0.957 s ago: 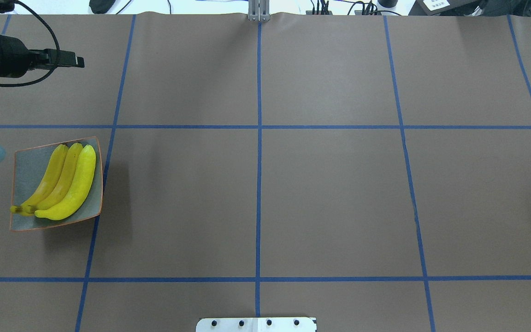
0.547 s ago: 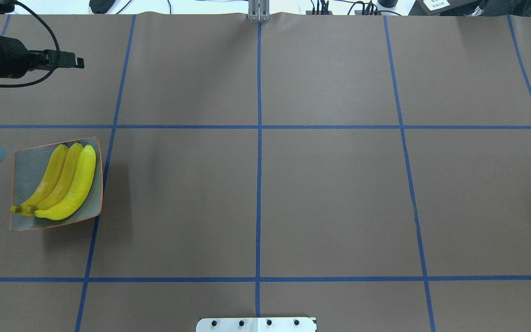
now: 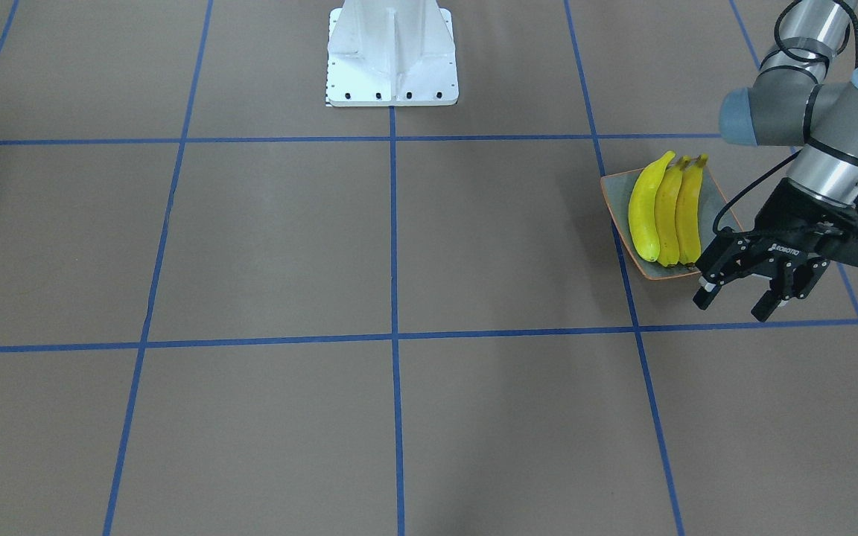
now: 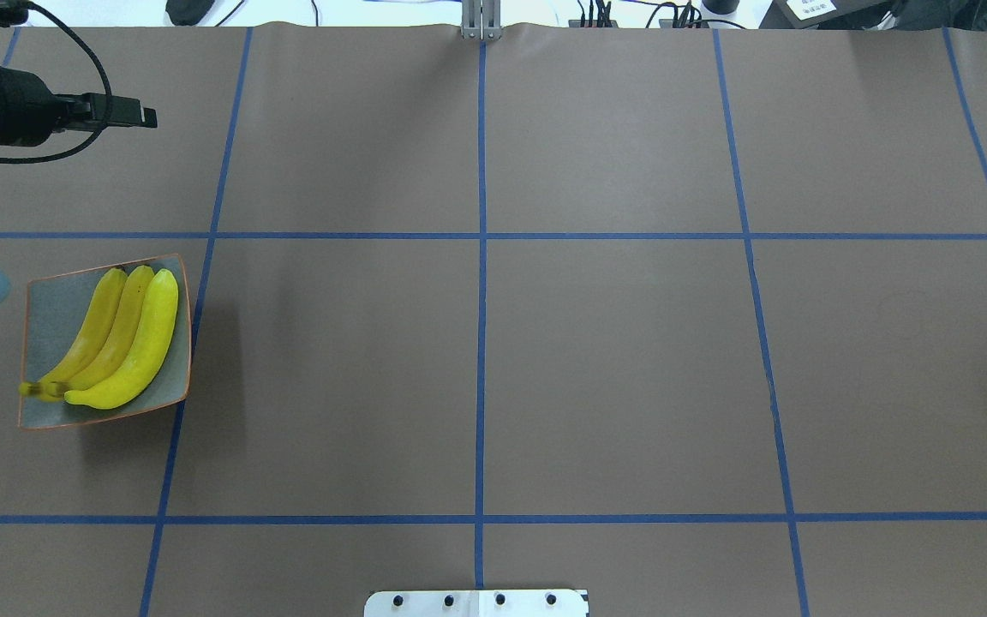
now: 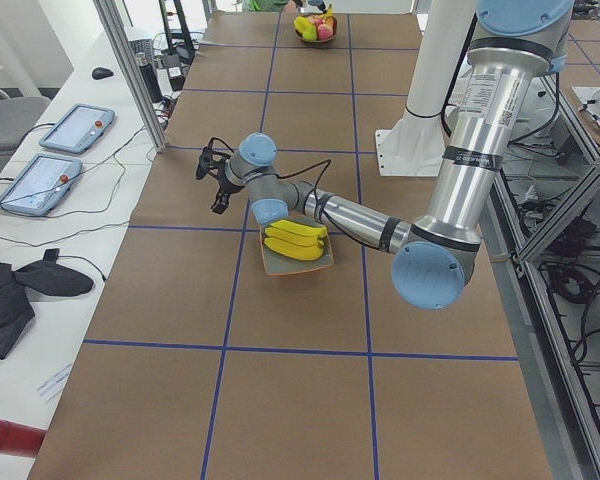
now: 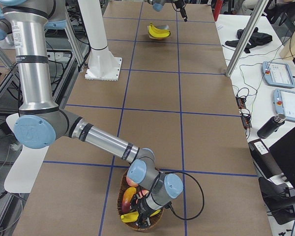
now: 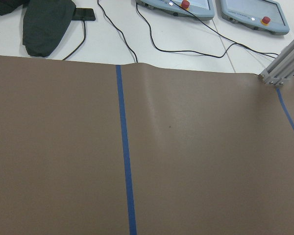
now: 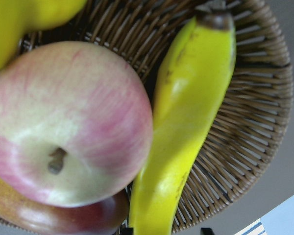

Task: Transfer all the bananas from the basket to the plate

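Three yellow bananas (image 4: 121, 338) lie side by side on the grey-blue plate (image 4: 52, 296). A fourth banana (image 8: 186, 127) lies in the wicker basket (image 8: 255, 98).

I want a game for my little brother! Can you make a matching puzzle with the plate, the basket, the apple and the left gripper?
1 plate
2 basket
3 apple
4 left gripper

A open, empty
B brown wicker
C holds three bananas
D pink and pale green

Pairs: 1-C, 2-B, 3-D, 4-A

Silver arm tubes (image 5: 485, 110) with pale-blue joint caps (image 5: 428, 275), looping black cables (image 3: 743, 191), white bolted pedestal (image 3: 392, 52).
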`<state>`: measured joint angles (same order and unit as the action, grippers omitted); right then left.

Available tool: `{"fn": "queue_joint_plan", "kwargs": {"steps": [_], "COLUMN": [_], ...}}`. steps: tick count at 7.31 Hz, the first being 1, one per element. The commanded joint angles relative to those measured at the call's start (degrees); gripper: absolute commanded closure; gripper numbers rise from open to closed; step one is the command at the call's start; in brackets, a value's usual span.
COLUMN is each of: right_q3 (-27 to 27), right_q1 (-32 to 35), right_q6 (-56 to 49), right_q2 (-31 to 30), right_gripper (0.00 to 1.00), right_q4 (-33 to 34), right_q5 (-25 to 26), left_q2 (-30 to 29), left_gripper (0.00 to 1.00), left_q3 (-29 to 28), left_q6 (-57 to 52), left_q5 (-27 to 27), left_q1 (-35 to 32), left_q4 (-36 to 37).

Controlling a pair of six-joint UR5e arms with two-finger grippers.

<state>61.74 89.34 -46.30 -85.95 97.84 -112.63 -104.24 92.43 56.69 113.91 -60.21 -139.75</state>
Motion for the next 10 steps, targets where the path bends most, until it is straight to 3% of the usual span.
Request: {"fn": "queue_joint_plan", "kwargs": {"steps": [1, 3, 10], "right_q3": [0.4, 2.24, 1.1], "right_q1": [0.39, 0.31, -0.13], "right_q6": [-1.33, -2.04, -1.08], "right_q2": [-0.44, -2.45, -1.85], "right_gripper": [0.33, 0.33, 0.34], "right_q4": [1.03, 1.57, 1.74], "right_q5": [-0.14, -0.31, 0.13], "left_q2": [0.0, 0.0, -0.35], "left_gripper": [0.0, 0.0, 0.0], "left_q3": [-0.06, -0.06, 0.11], "left_q6": [0.0, 0.0, 0.09], "left_q5": [0.0, 0.0, 0.0], "left_q1": [0.01, 0.01, 0.36], "left_q4": [0.0, 0.09, 0.09]}}
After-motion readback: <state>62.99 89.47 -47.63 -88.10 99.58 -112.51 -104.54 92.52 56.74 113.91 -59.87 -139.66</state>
